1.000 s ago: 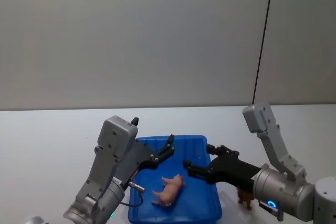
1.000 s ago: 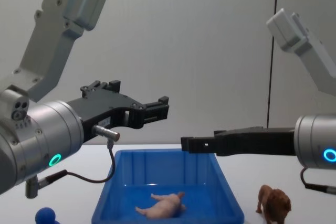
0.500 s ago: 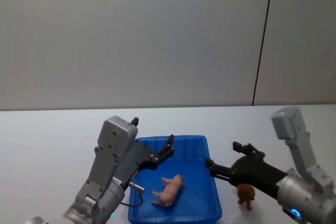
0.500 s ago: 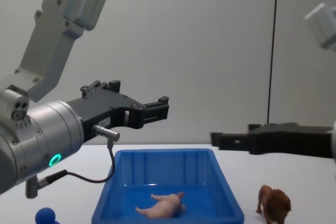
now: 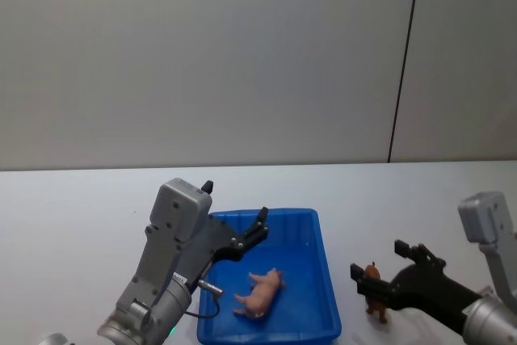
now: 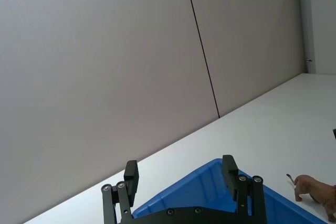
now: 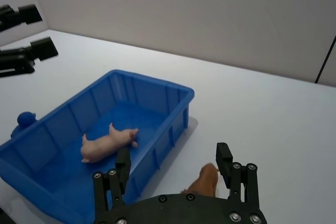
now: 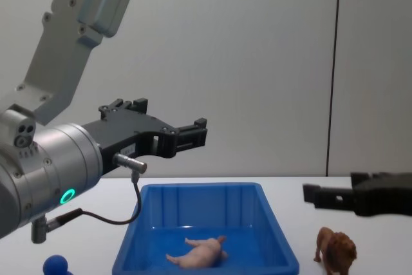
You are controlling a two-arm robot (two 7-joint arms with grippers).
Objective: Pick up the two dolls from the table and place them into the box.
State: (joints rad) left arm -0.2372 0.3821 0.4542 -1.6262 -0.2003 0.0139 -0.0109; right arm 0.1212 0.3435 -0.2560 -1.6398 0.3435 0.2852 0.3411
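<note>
Right gripper (image 7: 174,167): fingers wide apart, nothing held. It hangs just above the lion (image 8: 336,252), off the right side of the box (image 5: 303,214). From the chest a gap shows between fingers and lion, so no contact. In the right wrist view the lion's back sits between the two fingers, closer to one of them.

Lion: upright on the table (image 5: 73,216), just beside the box's right wall, outside it.

Left gripper (image 5: 260,225): fingers also apart, empty, held high over the left rear part of the box.

Pig (image 5: 260,292): on its side on the box floor, near the middle.

Against one second ago: the right gripper then reached over the middle of the box, its tips close to the left gripper's. Half a second ago it was at the box's right rim. Now it is clear of the box and over the lion. Left gripper, pig and lion sit as they did.
</note>
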